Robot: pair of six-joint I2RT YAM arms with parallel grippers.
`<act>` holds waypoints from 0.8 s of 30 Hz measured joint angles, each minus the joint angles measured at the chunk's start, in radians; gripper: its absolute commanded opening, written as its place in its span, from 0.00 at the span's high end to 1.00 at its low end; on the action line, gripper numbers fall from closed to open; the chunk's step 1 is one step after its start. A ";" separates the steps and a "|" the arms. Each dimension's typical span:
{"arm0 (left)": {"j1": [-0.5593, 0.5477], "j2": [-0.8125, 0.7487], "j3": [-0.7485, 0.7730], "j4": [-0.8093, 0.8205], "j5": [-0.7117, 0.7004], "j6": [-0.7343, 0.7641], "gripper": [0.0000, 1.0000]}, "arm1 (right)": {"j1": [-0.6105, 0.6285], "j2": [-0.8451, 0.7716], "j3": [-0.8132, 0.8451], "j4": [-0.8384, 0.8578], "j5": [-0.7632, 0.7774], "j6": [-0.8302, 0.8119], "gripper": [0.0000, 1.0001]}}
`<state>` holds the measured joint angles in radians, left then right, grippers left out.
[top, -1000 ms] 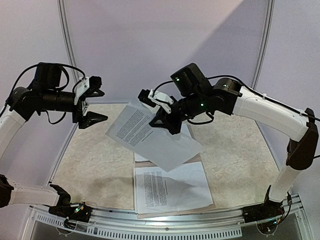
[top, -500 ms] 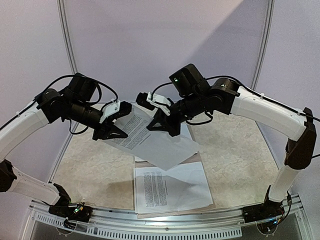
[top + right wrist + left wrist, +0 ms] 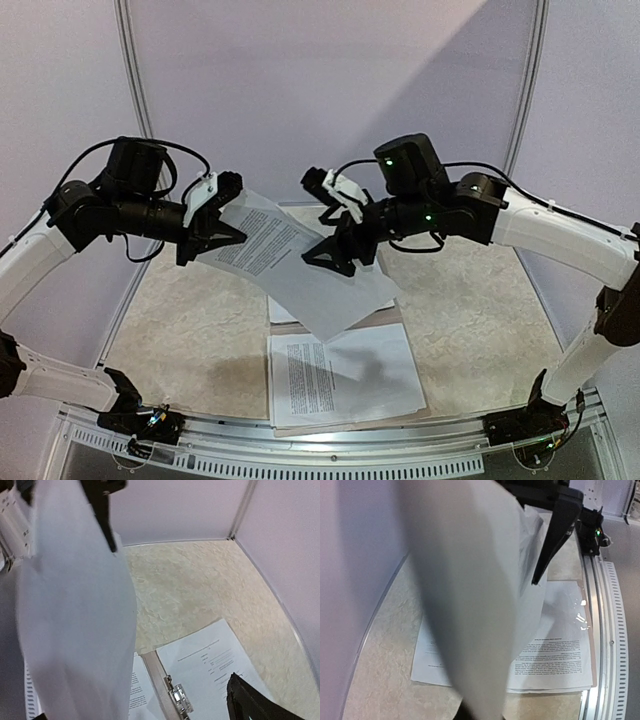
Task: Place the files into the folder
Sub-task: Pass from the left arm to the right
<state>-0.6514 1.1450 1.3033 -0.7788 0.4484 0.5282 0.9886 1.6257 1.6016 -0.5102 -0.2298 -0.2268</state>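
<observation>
Folder lies open and flat at the centre of the tabletop, its near edge just beside the front rail. Files rest on the near half, and another sheet pokes out on the far half. The clip sits at the spine. Marbled surface shows on both sides of the folder.

Raised sheet hangs tilted in the air above the folder, between the arms. Left tool is clamped on its left edge. Right tool has its jaws spread wide at the sheet's right part, not pinching; can't tell if a finger touches the paper.
</observation>
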 measured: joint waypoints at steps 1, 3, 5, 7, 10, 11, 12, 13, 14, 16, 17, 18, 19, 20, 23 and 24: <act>0.007 -0.003 0.002 0.004 -0.002 -0.008 1.00 | -0.023 -0.027 -0.048 0.044 -0.004 0.019 0.01; 0.018 -0.009 0.004 0.012 -0.004 -0.025 1.00 | -0.087 -0.097 -0.162 0.133 -0.026 0.068 0.01; 0.033 -0.010 0.007 0.017 -0.003 -0.045 1.00 | -0.166 -0.180 -0.291 0.225 -0.061 0.111 0.01; 0.056 -0.010 0.020 0.018 0.001 -0.066 1.00 | -0.224 -0.253 -0.396 0.290 -0.079 0.141 0.01; 0.084 -0.008 0.059 0.019 0.016 -0.094 1.00 | -0.261 -0.345 -0.528 0.392 -0.105 0.174 0.01; 0.089 -0.007 0.075 0.023 0.025 -0.103 1.00 | -0.260 -0.370 -0.567 0.435 -0.121 0.182 0.01; 0.092 -0.006 0.090 0.027 0.040 -0.113 1.00 | -0.256 -0.389 -0.603 0.475 -0.134 0.196 0.01; 0.093 -0.004 0.105 0.029 0.056 -0.119 1.00 | -0.254 -0.399 -0.626 0.506 -0.147 0.207 0.02; 0.094 -0.003 0.116 0.032 0.071 -0.124 1.00 | -0.253 -0.406 -0.650 0.544 -0.164 0.224 0.02; 0.102 0.005 0.142 0.035 0.115 -0.137 1.00 | -0.254 -0.401 -0.676 0.607 -0.197 0.254 0.02; 0.108 0.008 0.150 0.037 0.134 -0.141 1.00 | -0.256 -0.395 -0.684 0.637 -0.209 0.270 0.02; 0.115 0.012 0.154 0.040 0.151 -0.144 1.00 | -0.259 -0.388 -0.690 0.669 -0.221 0.286 0.03; 0.123 0.015 0.154 0.040 0.167 -0.148 1.00 | -0.264 -0.383 -0.695 0.697 -0.230 0.298 0.03; 0.130 0.019 0.154 0.040 0.180 -0.153 1.00 | -0.269 -0.377 -0.702 0.727 -0.242 0.314 0.04; 0.149 0.026 0.154 0.040 0.222 -0.164 1.00 | -0.293 -0.364 -0.721 0.808 -0.271 0.356 0.11; 0.154 0.028 0.154 0.041 0.237 -0.167 1.00 | -0.301 -0.359 -0.727 0.834 -0.280 0.371 0.17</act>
<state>-0.4976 1.1728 1.4574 -0.7380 0.6849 0.3607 0.6880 1.2663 0.8745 0.3233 -0.5098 0.1444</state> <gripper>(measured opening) 0.016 0.933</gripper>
